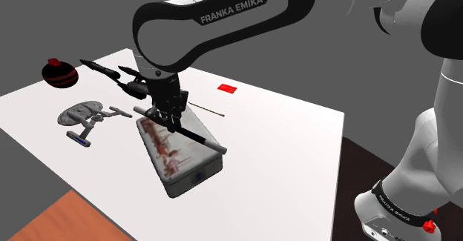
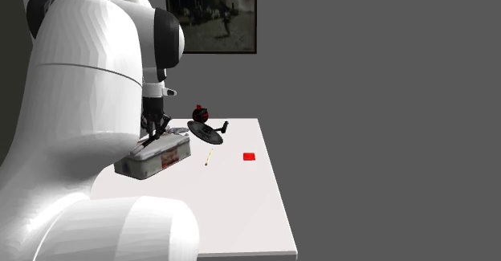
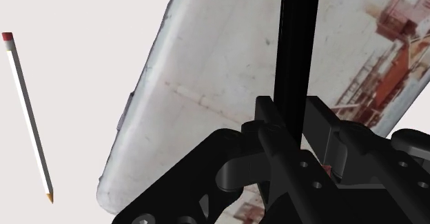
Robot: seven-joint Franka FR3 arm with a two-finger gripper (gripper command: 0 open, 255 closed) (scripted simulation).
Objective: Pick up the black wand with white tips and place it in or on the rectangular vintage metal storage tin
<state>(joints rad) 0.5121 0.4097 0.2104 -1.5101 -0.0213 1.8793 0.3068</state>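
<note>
The black wand [image 1: 194,135] with white tips lies slantwise just over the lid of the rectangular tin [image 1: 180,162], which is pale metal with worn red print. My gripper [image 1: 168,119] hangs above the tin's far half and is shut on the wand near its middle. In the wrist view the wand [image 3: 298,43] runs straight out between the two black fingers [image 3: 266,123], which clasp it, with the tin's lid [image 3: 220,71] right beneath. From the second exterior view the gripper [image 2: 153,135] sits over the tin [image 2: 156,159]; I cannot tell if the wand touches the lid.
A pencil [image 1: 207,110] lies beside the tin, also seen as the pencil [image 3: 27,116] in the wrist view. A small red square [image 1: 227,89], a black round ornament [image 1: 59,73], a dark ship model [image 1: 119,77] and a grey model [image 1: 89,118] share the white table [image 1: 297,150].
</note>
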